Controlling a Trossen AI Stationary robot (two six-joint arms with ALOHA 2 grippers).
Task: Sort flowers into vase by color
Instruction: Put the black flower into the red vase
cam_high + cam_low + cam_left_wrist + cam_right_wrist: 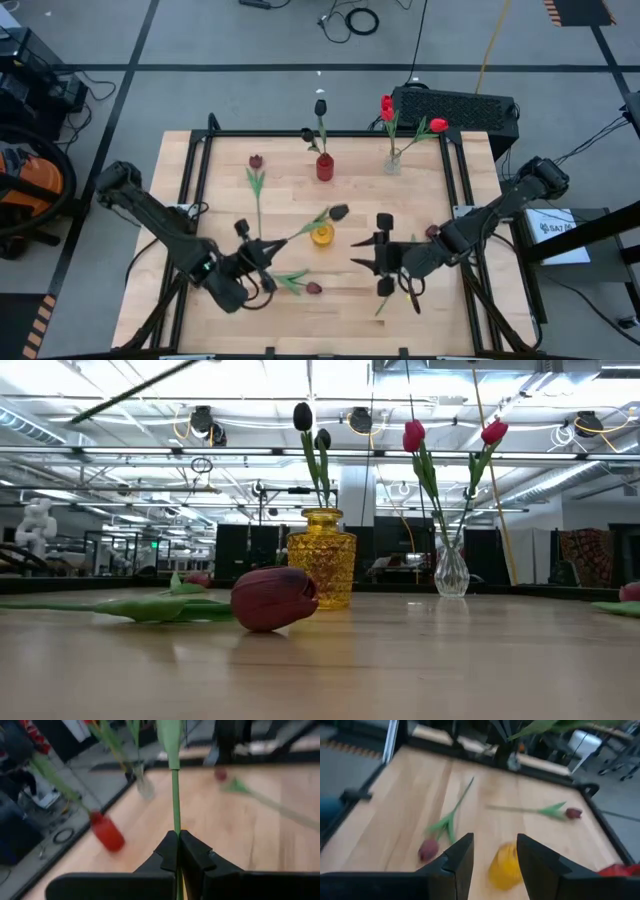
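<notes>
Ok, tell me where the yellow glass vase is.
In the high view, the yellow glass vase stands near the table's middle, between the left pincer and the right pincer, with a dark tulip head just above it.

Both arms are dark, nearly black, built from slim tubular links joined by chunkier rounded housings at the shoulders and elbows. The left gripper (pixel 262 250) ends in two flat, matte black fingers (pixel 197 857) with angular, wedge-shaped tips and a broad black bar behind them. The right gripper (pixel 383 262) has the same blocky black fingers (pixel 462 857), tapered at the ends with smooth inner faces. A small greenish light glows on the left arm's wrist housing. Thin black cables trail along each arm's lower links.
</notes>
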